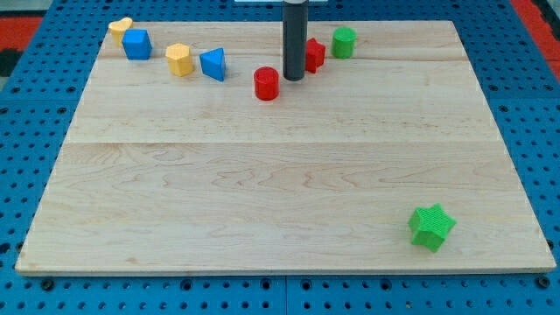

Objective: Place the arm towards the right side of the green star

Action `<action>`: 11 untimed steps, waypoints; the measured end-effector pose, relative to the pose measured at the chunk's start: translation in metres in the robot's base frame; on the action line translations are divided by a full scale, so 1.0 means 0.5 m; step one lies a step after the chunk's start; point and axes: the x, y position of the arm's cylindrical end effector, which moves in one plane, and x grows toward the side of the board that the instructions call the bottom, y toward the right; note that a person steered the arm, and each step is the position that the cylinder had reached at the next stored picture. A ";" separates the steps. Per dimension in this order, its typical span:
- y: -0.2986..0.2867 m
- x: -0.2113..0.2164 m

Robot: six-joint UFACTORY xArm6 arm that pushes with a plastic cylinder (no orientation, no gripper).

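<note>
The green star (431, 227) lies near the view's bottom right corner of the wooden board (262, 175). My tip (293, 78) is far from it, near the view's top centre. The tip stands between a red cylinder (266, 84) on its left and a red block (314, 55) on its right, partly hiding the red block's left side.
A green cylinder (344, 42) sits right of the red block. A blue triangular block (213, 64), a yellow block (179, 59), a blue cube (136, 44) and a yellow block (120, 30) line the view's top left. Blue pegboard (35, 105) surrounds the board.
</note>
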 end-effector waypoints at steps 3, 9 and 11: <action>-0.023 0.061; 0.600 0.580; 0.489 0.550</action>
